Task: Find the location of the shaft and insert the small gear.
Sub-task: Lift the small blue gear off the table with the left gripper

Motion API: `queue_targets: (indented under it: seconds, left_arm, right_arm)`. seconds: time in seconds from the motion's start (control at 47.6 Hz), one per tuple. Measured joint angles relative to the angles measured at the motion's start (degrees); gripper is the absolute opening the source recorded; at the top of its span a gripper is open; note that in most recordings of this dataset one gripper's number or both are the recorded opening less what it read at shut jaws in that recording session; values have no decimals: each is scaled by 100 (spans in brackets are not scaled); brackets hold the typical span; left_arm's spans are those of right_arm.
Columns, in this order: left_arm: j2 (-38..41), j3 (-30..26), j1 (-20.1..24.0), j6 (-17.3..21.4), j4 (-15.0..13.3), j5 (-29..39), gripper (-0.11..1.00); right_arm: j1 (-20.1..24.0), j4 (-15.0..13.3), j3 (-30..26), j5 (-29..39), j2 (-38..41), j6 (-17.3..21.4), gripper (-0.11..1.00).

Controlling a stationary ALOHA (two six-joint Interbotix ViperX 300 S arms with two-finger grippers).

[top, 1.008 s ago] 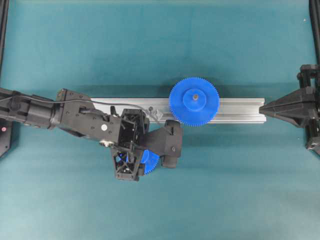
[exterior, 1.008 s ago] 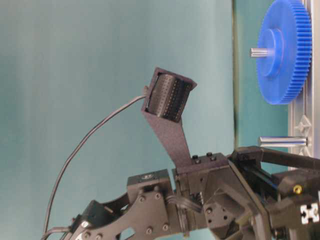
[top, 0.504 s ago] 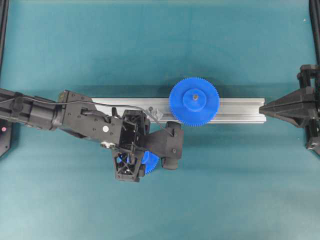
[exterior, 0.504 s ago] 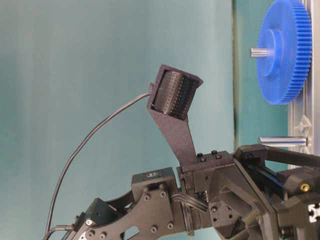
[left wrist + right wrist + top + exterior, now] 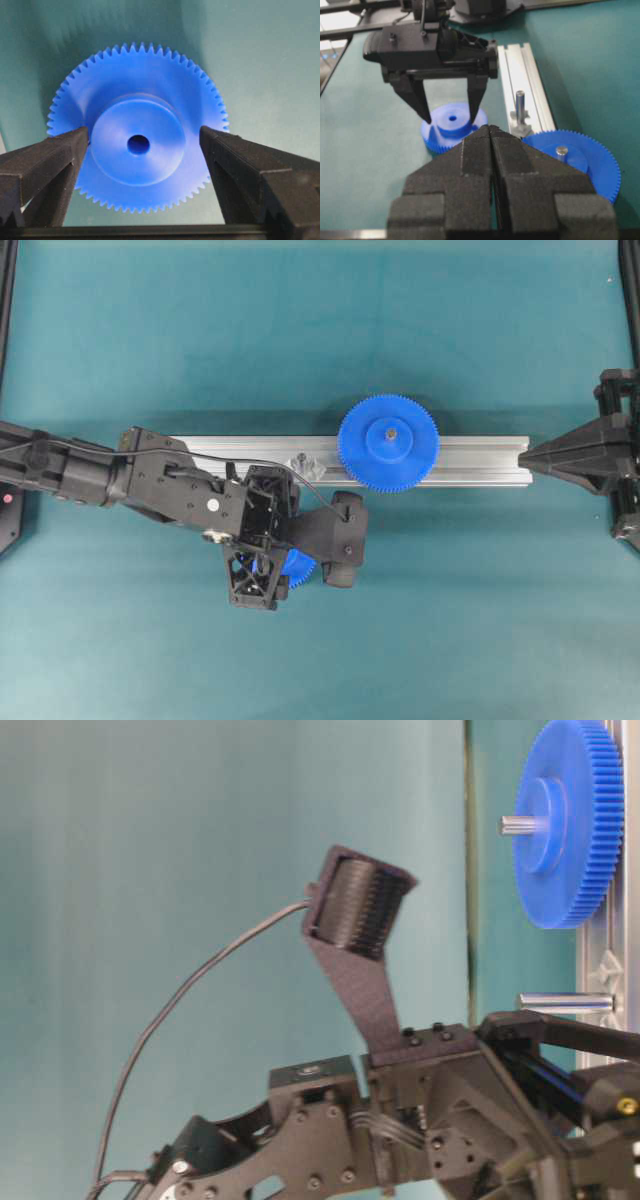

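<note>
My left jaws straddle the small gear; my right jaws sit closed at the far right.

At the left of the overhead view, my left gripper (image 5: 275, 565) hangs over the small gear (image 5: 296, 566), which lies flat on the teal counter (image 5: 480, 620) just in front of the aluminium rail (image 5: 480, 462). In the left wrist view my fingers (image 5: 47, 160) stand spread wide on either side of the gear's raised hub, with a gap showing on the right; whether the left one touches, I cannot tell. Just right of that, the shaft (image 5: 520, 105) stands upright on the rail. Further right, the large gear (image 5: 388, 443) sits on the rail with a grey pin in its hub. At the right edge, my right gripper (image 5: 535, 453) is closed, holding nothing, well apart from both gears.
</note>
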Motion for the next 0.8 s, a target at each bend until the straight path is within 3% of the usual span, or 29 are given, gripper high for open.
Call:
queue_targets:
  seconds: [0.42,0.483,0.609,0.798]
  left_arm:
    - [97,-18,0,-53,0,0,90]
    - [97,-18,0,-53,9,0,86]
    - [97,-26,9,-62,9,9,64]
    - [97,-53,18,-9,9,18,64]
  right_arm:
    - [0,0,0,0,0,0,-2]
    - [0,0,0,0,0,0,-2]
    - [0,0,0,0,0,0,-2]
    - [0,0,0,0,0,0,-2]
